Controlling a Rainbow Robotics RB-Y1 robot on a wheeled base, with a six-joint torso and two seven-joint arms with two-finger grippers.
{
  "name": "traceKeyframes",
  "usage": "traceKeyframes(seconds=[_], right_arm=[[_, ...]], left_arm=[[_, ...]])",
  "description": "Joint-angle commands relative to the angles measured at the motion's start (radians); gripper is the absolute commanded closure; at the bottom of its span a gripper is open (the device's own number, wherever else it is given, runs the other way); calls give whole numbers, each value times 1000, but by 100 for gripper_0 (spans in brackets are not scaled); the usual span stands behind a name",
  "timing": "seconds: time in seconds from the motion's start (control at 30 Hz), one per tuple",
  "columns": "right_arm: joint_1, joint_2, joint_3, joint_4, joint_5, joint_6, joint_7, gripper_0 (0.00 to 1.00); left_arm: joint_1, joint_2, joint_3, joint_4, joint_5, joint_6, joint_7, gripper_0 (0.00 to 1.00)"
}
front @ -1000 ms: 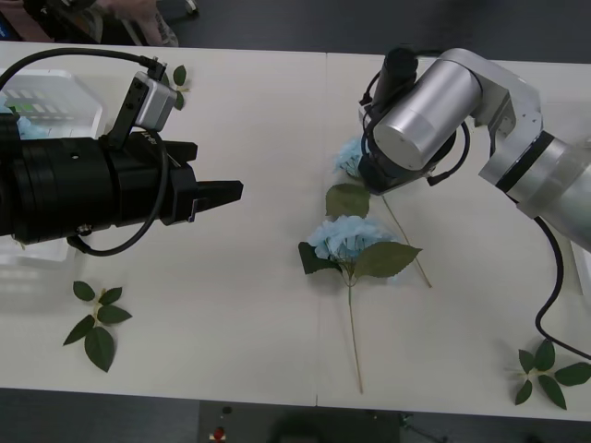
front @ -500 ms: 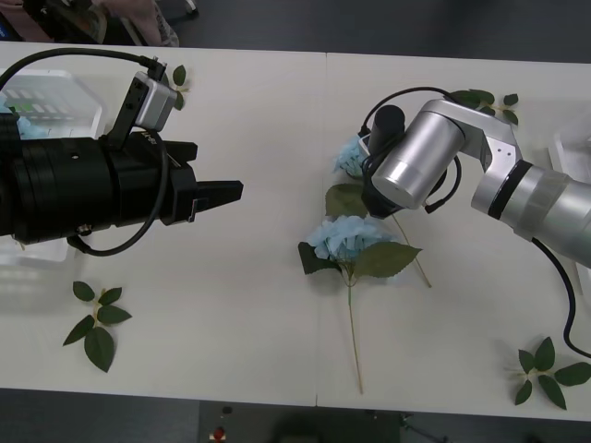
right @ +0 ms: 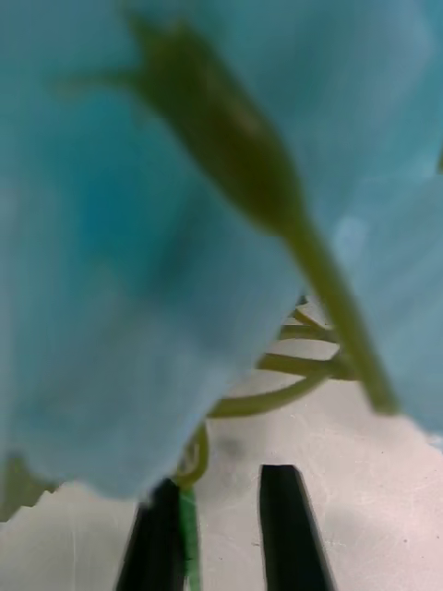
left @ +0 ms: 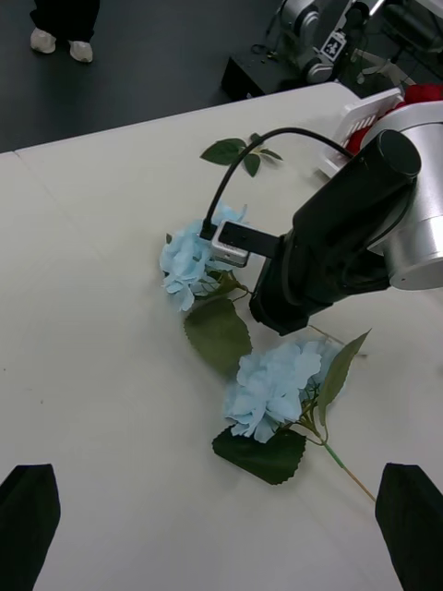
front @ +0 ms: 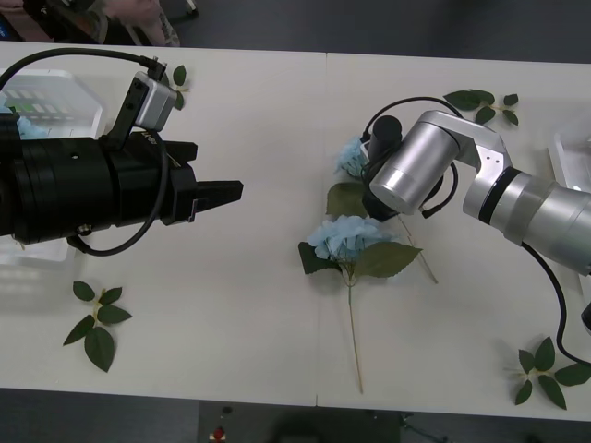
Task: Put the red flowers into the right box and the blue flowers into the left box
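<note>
Two blue flowers lie mid-table: one head [front: 350, 156] partly under my right arm, the other [front: 347, 235] nearer, its long stem pointing toward the front edge. My right gripper [right: 221, 526] hangs low over the farther flower. Its black fingers [right: 289, 526] stand a little apart, with the green stem [right: 189, 540] between them against one finger. My left gripper [front: 226, 192] hovers open at the left, well away from the flowers. The left box [front: 51, 97] stands at the back left. The right box [left: 362, 120] holds red flowers [left: 423, 92].
Loose green leaf sprigs lie at the front left [front: 97, 318], the front right [front: 549, 369], the back right [front: 480, 100] and beside the left box [front: 178, 78]. Bare white table stretches between the two arms.
My right arm has swung down and toward the table's middle, settling lower over the farther blue flower. The left arm has not moved.
</note>
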Motion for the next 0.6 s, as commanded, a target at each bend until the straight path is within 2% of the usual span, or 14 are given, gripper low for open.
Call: traceKeyframes(seconds=[0.03,0.13,0.3,0.4,0.47,0.6], right_arm=[[-26,-15,-15,-11,-38,-20,-21,100],[-32,-59,-35,-28,-116,-50,2,100],[-34,-180,-141,-106,-308,-62,195,100],[-34,-268,-227,-140,-493,-64,360,100],[-32,-318,-307,-133,-641,-59,547,100],[-20,-335,-422,-94,-834,-20,818,100]], left_arm=[[-21,7,9,-12,5,-3,-29,0],[-21,7,9,-12,5,-3,-29,0],[-21,7,9,-12,5,-3,-29,0],[-21,7,9,-12,5,-3,-29,0],[-21,7,9,-12,5,-3,-29,0],[-21,7,9,-12,5,-3,-29,0]])
